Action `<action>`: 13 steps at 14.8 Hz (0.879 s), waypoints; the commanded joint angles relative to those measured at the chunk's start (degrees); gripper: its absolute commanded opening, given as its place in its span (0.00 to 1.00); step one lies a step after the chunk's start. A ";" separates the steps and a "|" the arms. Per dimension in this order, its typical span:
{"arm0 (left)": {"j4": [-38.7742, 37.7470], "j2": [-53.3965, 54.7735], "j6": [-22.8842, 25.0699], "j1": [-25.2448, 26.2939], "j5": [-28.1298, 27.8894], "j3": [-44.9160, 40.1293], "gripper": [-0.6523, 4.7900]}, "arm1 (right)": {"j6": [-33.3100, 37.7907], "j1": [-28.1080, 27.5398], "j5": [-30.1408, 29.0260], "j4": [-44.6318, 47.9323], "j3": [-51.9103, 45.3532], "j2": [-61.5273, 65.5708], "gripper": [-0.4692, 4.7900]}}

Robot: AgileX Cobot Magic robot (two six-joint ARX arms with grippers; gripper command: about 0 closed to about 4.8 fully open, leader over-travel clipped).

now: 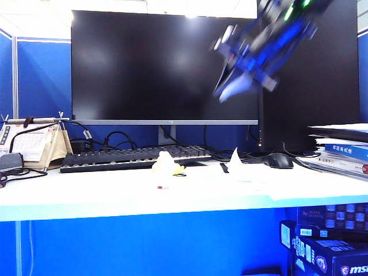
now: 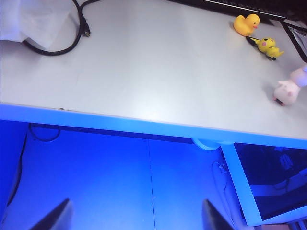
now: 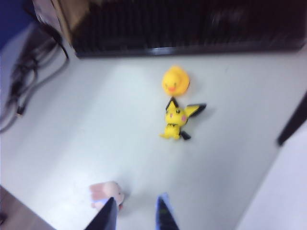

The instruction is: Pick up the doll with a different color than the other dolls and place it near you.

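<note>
Doll with a different color (image 3: 106, 194) down near desk's front edge, well short of yellow duck (image 3: 175, 80) and pointy-eared toy (image 3: 176, 120), likely set close on purpose. Right gripper high up, holding nothing, gap too blurry to tell. Left gripper (image 2: 136, 203) low off desk edge (image 2: 144, 122), fingers wide apart, resting.

black monitor (image 1: 164, 66), keyboard (image 1: 132, 158), mouse (image 1: 280, 161)

White desk (image 1: 86, 192) (blue front), dark monitor (image 1: 164, 66), blue partition walls (image 1: 43, 77) behind.

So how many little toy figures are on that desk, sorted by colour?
Yellow: 2, the rubber duck and the pointy-eared figure.
White and pink: 1, the rounded doll, nearest the desk's front edge.
Total: 3.
</note>
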 commanded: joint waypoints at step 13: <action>0.74 0.04 -0.04 -0.22 0.04 0.13 0.76 | 14.38 -13.90 0.57 36.17 -61.86 -39.23 0.31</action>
